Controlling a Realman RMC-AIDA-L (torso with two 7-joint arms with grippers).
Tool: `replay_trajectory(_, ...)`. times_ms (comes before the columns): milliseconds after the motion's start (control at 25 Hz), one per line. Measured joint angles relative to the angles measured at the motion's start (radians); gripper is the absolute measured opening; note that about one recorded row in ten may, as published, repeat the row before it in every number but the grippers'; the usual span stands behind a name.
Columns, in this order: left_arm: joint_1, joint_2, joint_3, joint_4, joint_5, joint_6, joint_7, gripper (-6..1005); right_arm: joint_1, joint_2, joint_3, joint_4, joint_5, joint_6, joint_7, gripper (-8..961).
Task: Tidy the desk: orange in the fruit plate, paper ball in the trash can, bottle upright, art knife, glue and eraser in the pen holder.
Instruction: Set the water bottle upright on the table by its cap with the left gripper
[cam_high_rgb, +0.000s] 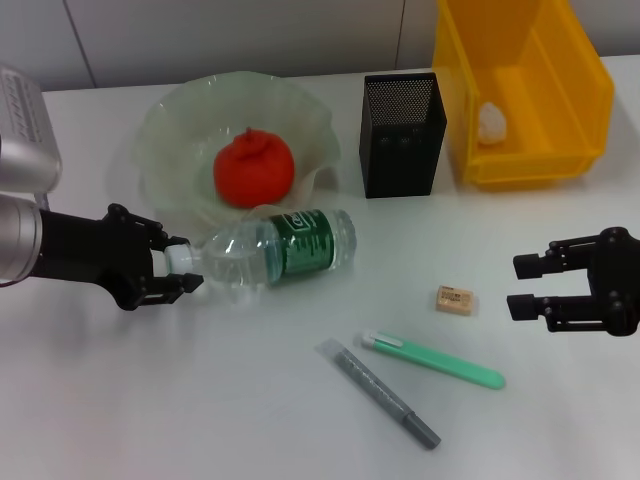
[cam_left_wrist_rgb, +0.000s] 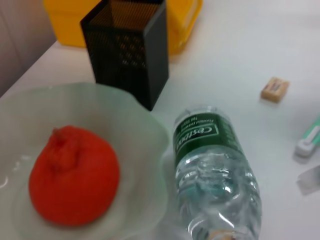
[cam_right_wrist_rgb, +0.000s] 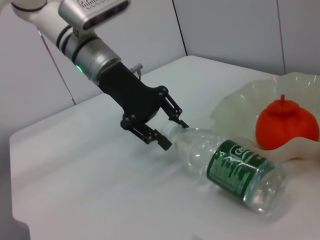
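The white counter (cam_high_rgb: 200, 420) carries everything. At one o'clock stands a yellow plastic bin (cam_high_rgb: 520, 90) with a crumpled white paper ball (cam_high_rgb: 490, 122) inside. At eleven o'clock sits a translucent, wavy-rimmed fruit plate (cam_high_rgb: 175, 125) holding a round orange fruit (cam_high_rgb: 254, 168). A clear plastic bottle with a green label (cam_high_rgb: 285, 250) lies on its side at centre, touching the plate's near rim, its cap end pointing to nine o'clock. There the left claw (cam_high_rgb: 178, 270) has its fingers closed around the cap. A black mesh pen holder (cam_high_rgb: 402, 135) stands upright at twelve o'clock (between plate and bin). The right claw (cam_high_rgb: 527, 285) hovers at three o'clock, fingers spread, holding nothing. At five o'clock lie a grey glue stick (cam_high_rgb: 385, 392), a mint-green art knife (cam_high_rgb: 435, 360) and a small tan eraser (cam_high_rgb: 455, 299).
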Motion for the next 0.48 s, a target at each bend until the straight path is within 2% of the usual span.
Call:
replay_trajectory(160, 0.000, 0.000, 0.000, 0.000, 0.000, 0.000, 0.000, 435, 0.001, 0.000, 0.002, 0.000, 0.000, 0.000, 0.000, 545)
replay_trajectory(240, 0.000, 0.000, 0.001, 0.014, 0.000, 0.014, -0.008, 435, 0.001, -0.001, 0.003, 0.000, 0.000, 0.000, 0.000, 545)
replay_trajectory(280, 0.000, 0.001, 0.002, 0.060, 0.000, 0.055, -0.036, 435, 0.001, -0.001, 0.004, 0.000, 0.000, 0.000, 0.000, 545)
replay_trajectory(480, -0.006, -0.001, 0.004, 0.074, 0.000, 0.074, -0.046, 435, 0.002, -0.002, 0.006, 0.000, 0.001, 0.000, 0.000, 545)
